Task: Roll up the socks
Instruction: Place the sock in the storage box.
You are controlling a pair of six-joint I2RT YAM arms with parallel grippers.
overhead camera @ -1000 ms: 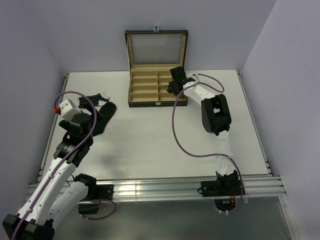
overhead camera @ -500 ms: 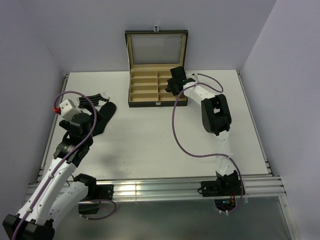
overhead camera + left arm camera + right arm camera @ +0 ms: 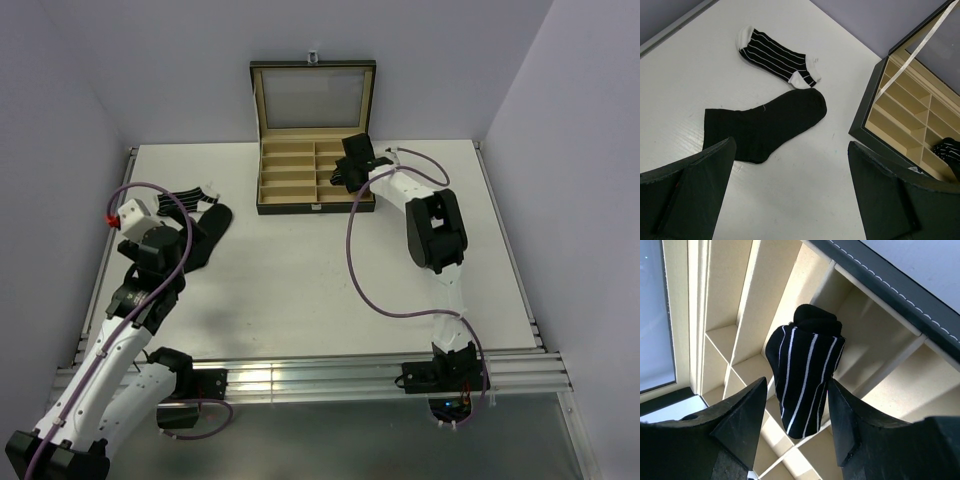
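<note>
Two socks lie flat at the table's left: a black one with thin white stripes (image 3: pixel 777 55) (image 3: pixel 190 197) and a plain black one (image 3: pixel 765 127) (image 3: pixel 207 235) just nearer. My left gripper (image 3: pixel 792 145) hovers open over bare table short of the plain sock, holding nothing. A rolled striped sock bundle (image 3: pixel 802 360) (image 3: pixel 949 150) sits in a tan compartment of the black box (image 3: pixel 300 208). My right gripper (image 3: pixel 797 381) (image 3: pixel 350 165) is over the box's right side. It is open around the bundle, with a gap at the left finger while the right finger (image 3: pixel 840 405) brushes the fabric.
The box stands at the back middle with its glass lid (image 3: pixel 314 95) upright against the rear wall. Its tan dividers (image 3: pixel 875 375) surround the bundle closely. Raised rails edge the table (image 3: pixel 330 290) on the left and right. A purple cable (image 3: pixel 352 255) loops beside the right arm.
My right gripper's jaws have spread wider around the striped bundle in the box, and that arm has shifted slightly. The left arm and both flat socks are unmoved.
</note>
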